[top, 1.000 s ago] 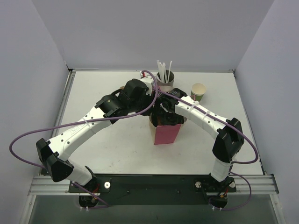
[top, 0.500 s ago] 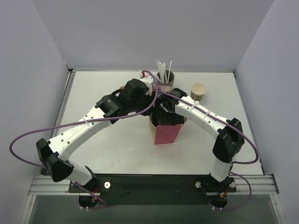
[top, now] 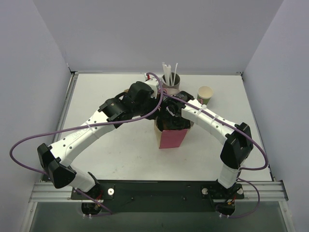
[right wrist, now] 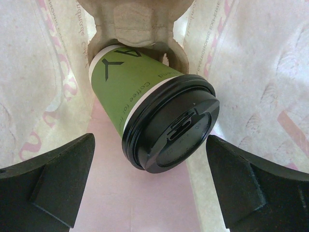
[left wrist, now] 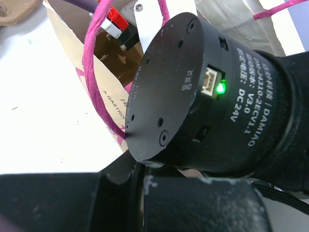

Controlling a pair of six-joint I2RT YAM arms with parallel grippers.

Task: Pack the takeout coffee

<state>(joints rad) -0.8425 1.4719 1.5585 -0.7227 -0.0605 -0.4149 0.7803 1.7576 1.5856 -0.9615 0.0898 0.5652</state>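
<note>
The takeout coffee (right wrist: 126, 83), a green paper cup with a black lid (right wrist: 171, 126), sits tilted in a pulp cup carrier (right wrist: 130, 19) inside the pink paper bag (top: 172, 138). My right gripper (right wrist: 149, 166) is down in the bag, open, with one finger on each side of the lid and touching neither side. In the top view it is hidden at the bag's mouth (top: 170, 122). My left gripper (left wrist: 137, 169) is at the bag's far left rim (top: 155, 108) and looks shut on the bag's edge beside a pink handle (left wrist: 99, 82).
A grey holder of white straws (top: 170, 82) stands just behind the bag. A second green cup with a cream inside (top: 204, 94) stands at the back right. The bag's paper walls (right wrist: 260, 96) close in on both sides of my right gripper.
</note>
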